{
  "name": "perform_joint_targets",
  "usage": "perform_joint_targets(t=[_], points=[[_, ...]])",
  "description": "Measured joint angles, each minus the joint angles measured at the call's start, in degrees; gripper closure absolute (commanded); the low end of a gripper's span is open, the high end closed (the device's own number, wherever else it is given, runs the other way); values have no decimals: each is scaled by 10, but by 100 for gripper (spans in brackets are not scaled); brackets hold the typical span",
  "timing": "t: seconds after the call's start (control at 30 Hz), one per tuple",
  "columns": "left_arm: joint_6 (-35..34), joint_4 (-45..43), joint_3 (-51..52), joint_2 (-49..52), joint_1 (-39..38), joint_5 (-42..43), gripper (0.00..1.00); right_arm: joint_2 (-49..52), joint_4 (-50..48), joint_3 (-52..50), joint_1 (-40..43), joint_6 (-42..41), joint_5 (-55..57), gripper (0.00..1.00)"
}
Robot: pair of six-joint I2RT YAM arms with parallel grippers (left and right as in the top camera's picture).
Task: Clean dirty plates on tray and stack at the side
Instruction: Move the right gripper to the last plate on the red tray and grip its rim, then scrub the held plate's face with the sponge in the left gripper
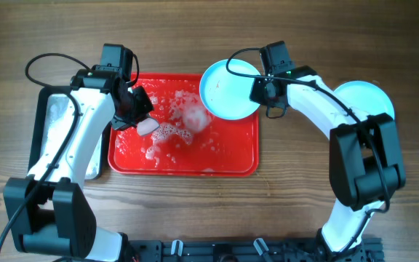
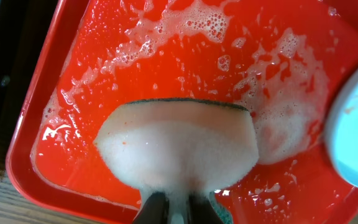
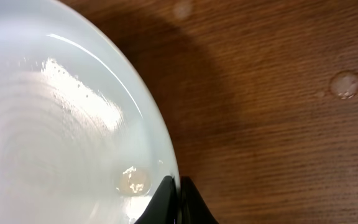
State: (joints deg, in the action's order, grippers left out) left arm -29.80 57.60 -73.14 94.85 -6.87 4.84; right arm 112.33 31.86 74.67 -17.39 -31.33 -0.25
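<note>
Part done, by appearance: side plate (image 1: 366,93) rests right of the tray (image 1: 224,156); right gripper (image 1: 262,89) clamps a smeared plate (image 1: 228,91) by its rim over the tray's far corner; left gripper (image 1: 138,110) pinches sponge (image 1: 148,126) above suds (image 1: 167,133).

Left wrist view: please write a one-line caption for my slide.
Left end effector holds a foamy sponge over the soapy red tray; a pale plate shows at right.

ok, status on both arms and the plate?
Left gripper shut on sponge over soapy tray. Right gripper pinching plate rim at tray's far right corner, orange smear on it. Second plate on table. Only foam between.
</note>
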Motion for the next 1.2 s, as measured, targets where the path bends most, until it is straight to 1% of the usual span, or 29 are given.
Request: perform_joint_targets(t=[0.17, 0.27, 0.5, 0.63, 0.83, 0.93, 1.07, 1.2], points=[[0, 0, 0, 0, 0, 0, 96, -43, 38, -3, -6, 30, -28, 96], [0, -1, 0, 0, 0, 0, 96, -67, 63, -3, -25, 42, -36, 96], [0, -1, 0, 0, 0, 0, 96, -71, 75, -7, -124, 44, -44, 96], [0, -1, 0, 0, 0, 0, 96, -58, 51, -8, -146, 44, -44, 96], [0, -4, 0, 0, -2, 0, 96, 13, 18, -8, -148, 44, -59, 96], [0, -8, 0, 0, -15, 0, 96, 27, 6, -7, -147, 42, -83, 96], [0, -28, 0, 1, -54, 0, 96, 31, -1, -6, -147, 42, -103, 96], [2, -81, 17, 3, -99, 0, 96, 31, -2, -6, -147, 42, -107, 95]])
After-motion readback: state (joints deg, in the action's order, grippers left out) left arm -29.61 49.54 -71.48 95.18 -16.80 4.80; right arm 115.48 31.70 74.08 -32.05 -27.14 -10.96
